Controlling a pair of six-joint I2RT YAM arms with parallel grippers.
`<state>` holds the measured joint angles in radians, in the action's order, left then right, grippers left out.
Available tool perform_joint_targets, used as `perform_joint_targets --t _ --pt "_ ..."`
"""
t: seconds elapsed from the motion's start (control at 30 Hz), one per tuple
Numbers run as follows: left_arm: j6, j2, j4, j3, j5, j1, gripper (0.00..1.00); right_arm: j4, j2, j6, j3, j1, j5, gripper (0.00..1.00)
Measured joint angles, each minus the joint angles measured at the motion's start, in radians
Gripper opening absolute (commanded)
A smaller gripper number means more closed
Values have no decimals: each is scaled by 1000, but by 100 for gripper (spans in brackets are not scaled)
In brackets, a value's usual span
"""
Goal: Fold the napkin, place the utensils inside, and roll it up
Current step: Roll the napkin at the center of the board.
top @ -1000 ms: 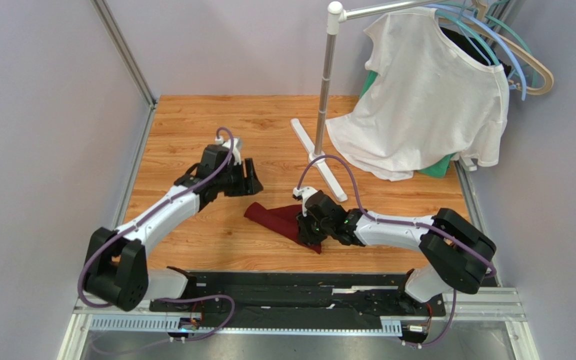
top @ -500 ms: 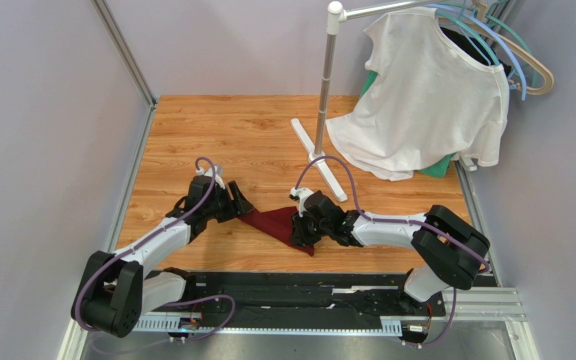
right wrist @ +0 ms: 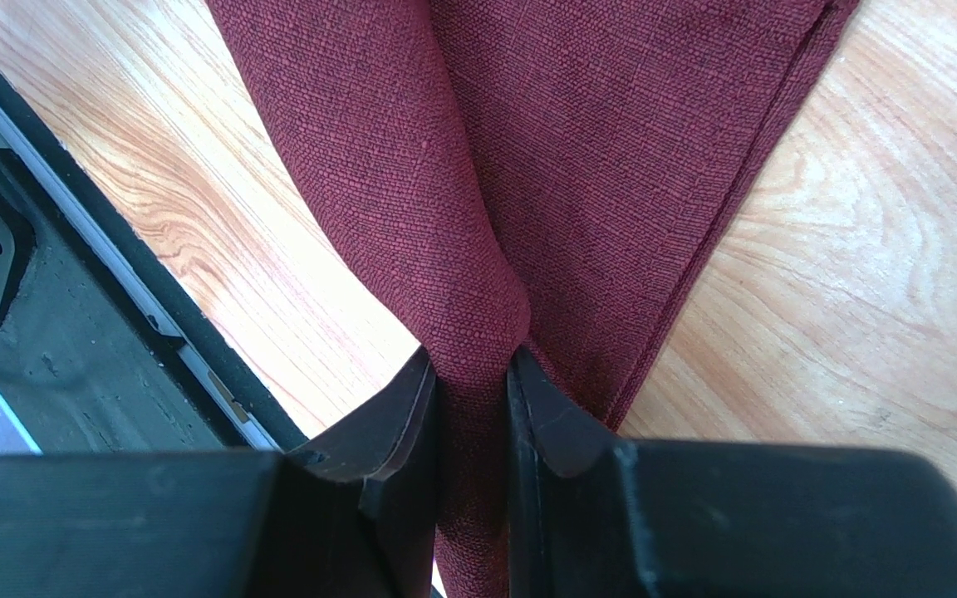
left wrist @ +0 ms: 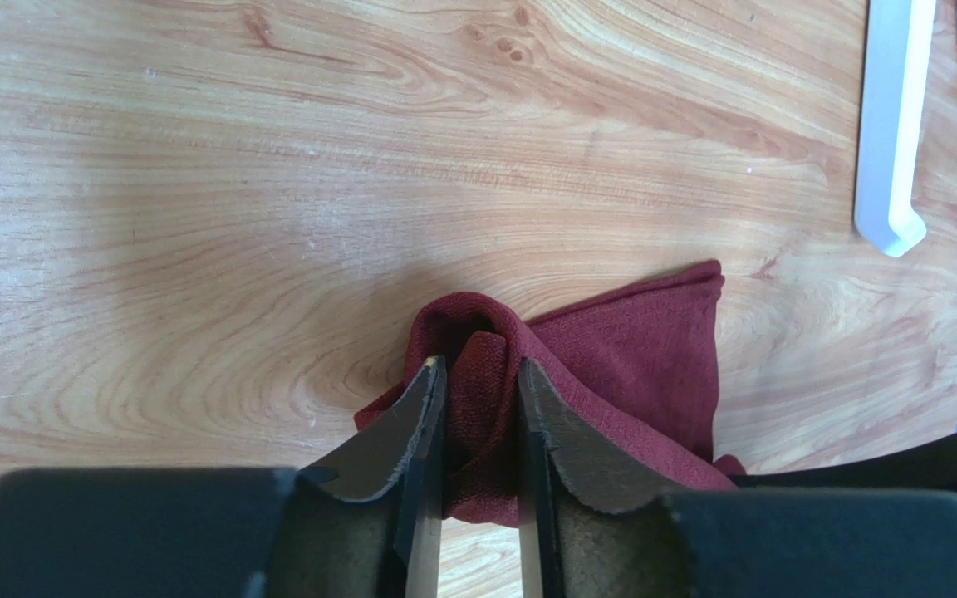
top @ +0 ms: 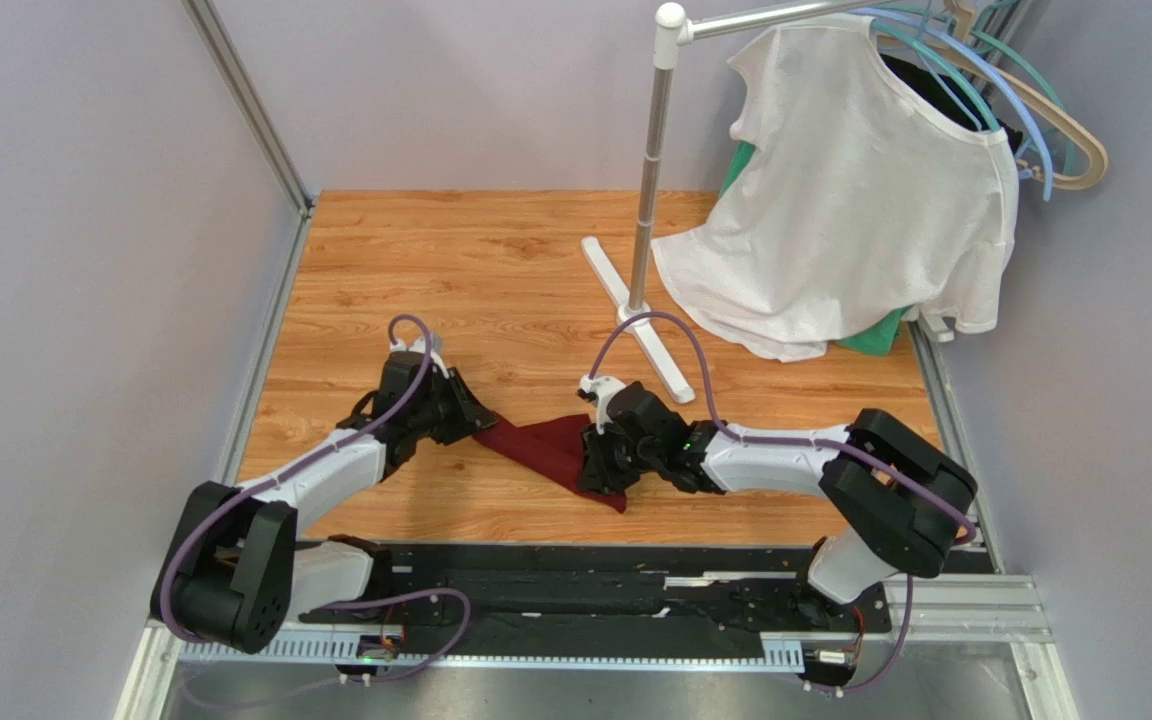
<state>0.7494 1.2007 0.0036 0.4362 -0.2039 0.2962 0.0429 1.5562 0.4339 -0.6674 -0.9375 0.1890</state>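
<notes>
The dark maroon napkin [top: 545, 446] lies crumpled on the wooden table [top: 507, 270] between my two arms. My left gripper [top: 474, 422] is shut on a bunched fold at the napkin's left end [left wrist: 481, 374], down at the table. My right gripper [top: 591, 464] is shut on a pinched ridge at the napkin's right end [right wrist: 477, 324]; the cloth fans out flat beyond its fingers. No utensils show in any view.
A white clothes stand [top: 642, 225] with flat feet [left wrist: 893, 125] stands behind the napkin. A white T-shirt [top: 853, 180] hangs on hangers at the back right over something green. A black rail [right wrist: 59, 287] runs along the table's near edge.
My left arm swung down and toward the near side to the napkin's left end and shut on it. My right gripper shifted slightly left with the cloth.
</notes>
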Motion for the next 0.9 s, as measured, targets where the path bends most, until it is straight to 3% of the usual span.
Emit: perform_joint_targets --t 0.13,0.23,0.27,0.43,0.5,0.57,0.6,0.9 --pt "4 3 5 0 -4 -3 15 0 0 4 0 0 0 20" --pt "-10 33 16 4 -17 -5 12 0 0 7 0 0 -2 34" --pt "-20 53 16 11 -25 -7 12 -1 -2 8 0 -1 -4 43" --pt "-84 163 9 61 -90 -10 10 -38 -24 1 -2 -11 -5 57" --pt "-109 174 -3 75 -111 -9 10 -77 -39 -14 -10 -18 -12 71" --pt "-138 175 -37 93 -128 -7 10 -119 -50 -24 -23 -25 -18 73" --pt "-152 176 -49 101 -132 -6 10 -142 -56 -31 -33 -29 -26 92" --pt "-205 196 -80 126 -158 6 9 -406 -120 -105 -114 -57 -186 95"
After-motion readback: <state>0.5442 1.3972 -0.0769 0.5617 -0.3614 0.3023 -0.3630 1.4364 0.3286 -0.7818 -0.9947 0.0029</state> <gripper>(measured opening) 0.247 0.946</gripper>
